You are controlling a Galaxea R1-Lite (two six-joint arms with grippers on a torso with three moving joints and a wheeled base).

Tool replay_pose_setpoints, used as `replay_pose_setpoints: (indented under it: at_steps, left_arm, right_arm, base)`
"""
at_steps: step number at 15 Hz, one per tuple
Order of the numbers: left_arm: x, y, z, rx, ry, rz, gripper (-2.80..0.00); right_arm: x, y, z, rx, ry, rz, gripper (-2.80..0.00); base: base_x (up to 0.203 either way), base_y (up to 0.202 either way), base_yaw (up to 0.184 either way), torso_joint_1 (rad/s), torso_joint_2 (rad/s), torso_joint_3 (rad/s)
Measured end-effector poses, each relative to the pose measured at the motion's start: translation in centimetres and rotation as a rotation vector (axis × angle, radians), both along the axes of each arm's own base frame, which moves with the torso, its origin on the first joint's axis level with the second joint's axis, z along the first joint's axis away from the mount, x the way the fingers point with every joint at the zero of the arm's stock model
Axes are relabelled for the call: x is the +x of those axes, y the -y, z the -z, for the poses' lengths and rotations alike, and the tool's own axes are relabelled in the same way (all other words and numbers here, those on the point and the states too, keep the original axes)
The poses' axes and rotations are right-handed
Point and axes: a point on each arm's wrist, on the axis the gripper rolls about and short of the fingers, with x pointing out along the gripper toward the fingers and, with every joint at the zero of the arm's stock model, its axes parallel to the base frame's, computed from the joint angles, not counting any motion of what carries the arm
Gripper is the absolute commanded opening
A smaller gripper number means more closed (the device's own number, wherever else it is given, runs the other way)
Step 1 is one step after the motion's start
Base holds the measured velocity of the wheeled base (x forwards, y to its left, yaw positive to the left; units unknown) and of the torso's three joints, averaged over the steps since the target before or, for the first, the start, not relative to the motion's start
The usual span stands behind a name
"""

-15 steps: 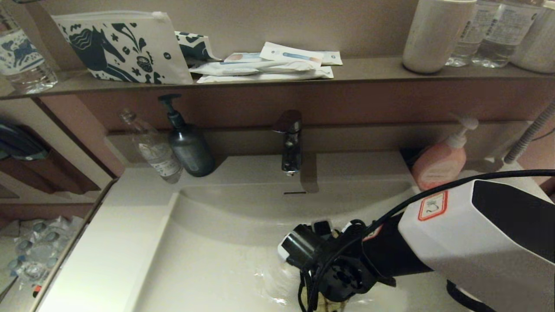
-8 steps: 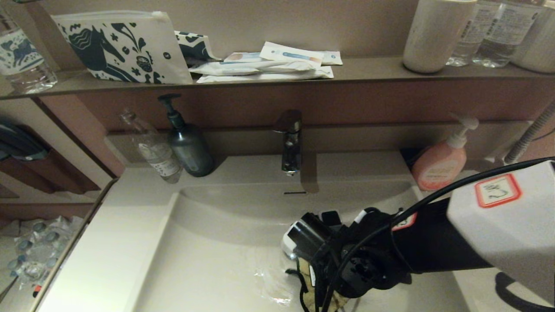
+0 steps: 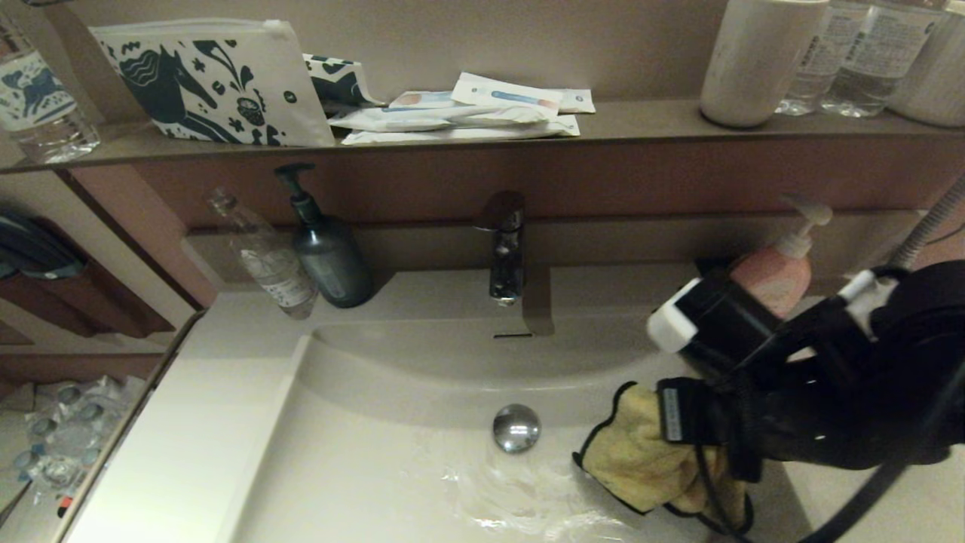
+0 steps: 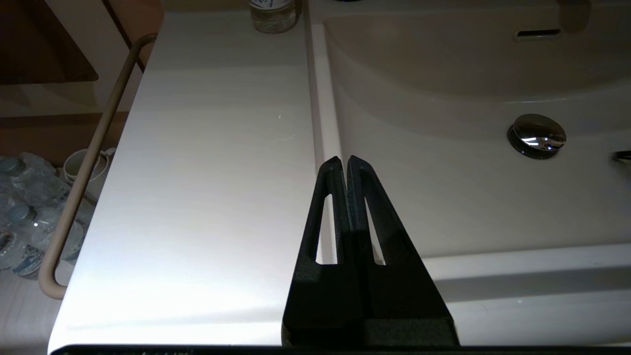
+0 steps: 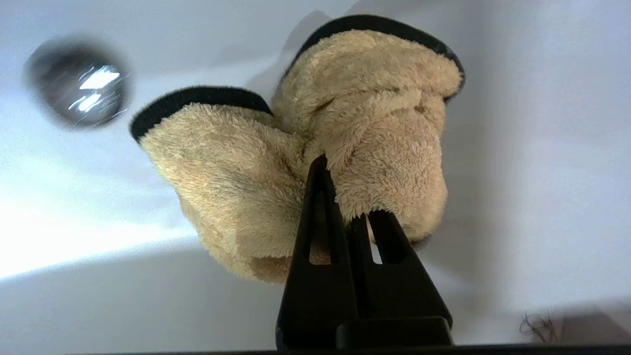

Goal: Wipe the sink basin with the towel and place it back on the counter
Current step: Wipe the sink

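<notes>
one basin (image 3: 362,452), one gripped towel (image 3: 641,460)

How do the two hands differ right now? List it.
The right hand is shut on the towel lifted above the right side of the sink basin; the left hand is shut on nothing, at the counter and basin edge. Both have black fingers.
</notes>
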Motion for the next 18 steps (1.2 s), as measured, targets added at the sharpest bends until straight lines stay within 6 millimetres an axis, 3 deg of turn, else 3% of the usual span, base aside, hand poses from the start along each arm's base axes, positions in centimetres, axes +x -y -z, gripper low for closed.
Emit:
replay_pose_setpoints:
  at_steps: [4,7,10,13,18]
  left_arm:
    - [0.0,0.0,0.0,0.001,0.0,0.0,-2.8]
    - [0.0,0.0,0.0,0.0,0.0,0.0,-2.8]
    - [0.0,0.0,0.0,0.0,0.0,-0.001,-2.8]
    - [0.0,0.0,0.0,0.0,0.0,0.0,-2.8]
    - [0.0,0.0,0.0,0.0,0.0,-0.001,-2.8]
  right_arm:
    - [-2.0,8.1,-5.6,0.014,0.105,0.1,-2.8]
    - [-4.6,11.5,-9.1,0.033,0.201,0.11,-2.8]
    - [-7.0,13.6,-10.7,0.019,0.244,0.133,-2.8]
    - [-7.2,16.0,-10.7,-0.051,0.24,0.228,-2.8]
    - [-6.6,17.8,-6.1,-0.14,0.066,0.281,-2.8]
  base:
    - [0.0,0.0,0.0,0.0,0.0,0.0]
    - [0.0,0.0,0.0,0.0,0.0,0.0]
    - [0.0,0.0,0.0,0.0,0.0,0.0]
    - [0.0,0.0,0.0,0.0,0.0,0.0]
    - [0.0,0.0,0.0,0.0,0.0,0.0]
